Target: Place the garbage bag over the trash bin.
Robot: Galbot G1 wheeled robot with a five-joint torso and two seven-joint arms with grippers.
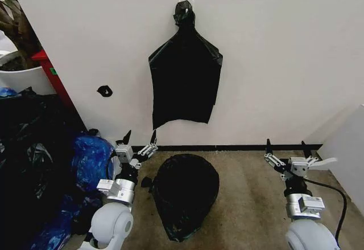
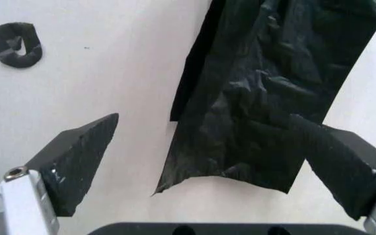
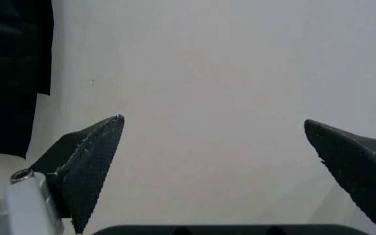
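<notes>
The bag (image 1: 185, 200) is draped over the bin on the floor, between the left gripper (image 1: 140, 140) and right gripper (image 1: 286, 145) — both jaws wide, empty; thin, slippery film, best pinched at its hem

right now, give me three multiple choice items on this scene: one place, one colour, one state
1. Where does the garbage bag lie?
A. in the right gripper
B. on the floor between the two arms
C. hooked on the wall

2. What colour is the shiny bag beside the left arm?
A. yellow
B. white
C. blue

3. How are the left gripper and right gripper?
A. both open and empty
B. both shut
C. left shut on a bag

Answers:
1. B: the head view shows it on the carpet.
2. C: it is glossy blue.
3. A: the fingers stand spread with nothing between them.
</notes>
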